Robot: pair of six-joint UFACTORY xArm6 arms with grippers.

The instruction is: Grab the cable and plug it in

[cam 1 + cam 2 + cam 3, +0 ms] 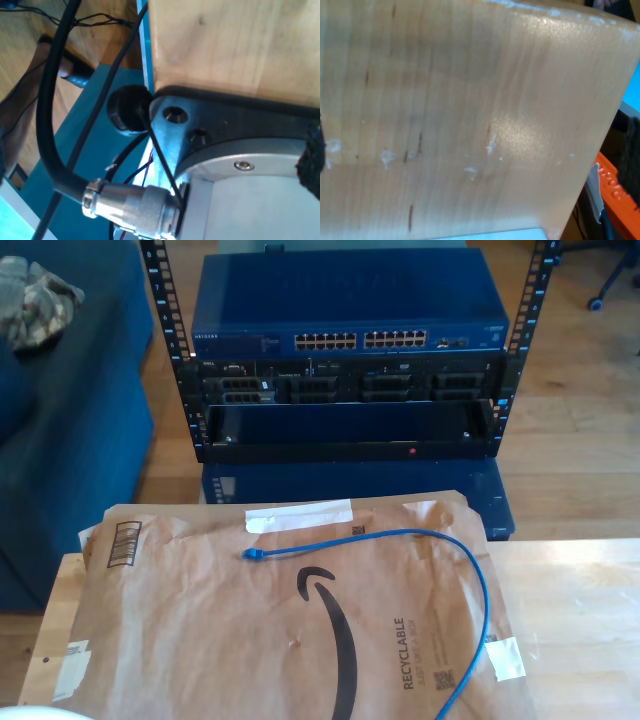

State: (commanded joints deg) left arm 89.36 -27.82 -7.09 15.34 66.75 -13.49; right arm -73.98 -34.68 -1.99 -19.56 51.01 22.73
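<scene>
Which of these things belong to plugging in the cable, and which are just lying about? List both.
For the job:
- the blue cable, lying loose on the paper
- the network switch with its rows of ports, in the rack

Lying about:
- the brown paper mailer under the cable
- the wooden table
- the crumpled cloth at the exterior view's upper left

In the exterior view we lose the cable (470, 585) at the bottom edge of the picture, so its far end and that plug are cut off. The plug at its near end is too small for us to make out. The paper sheet (200, 640) also runs past the bottom edge. On the rack's switch (350, 335), the port labels are too small to read.
</scene>
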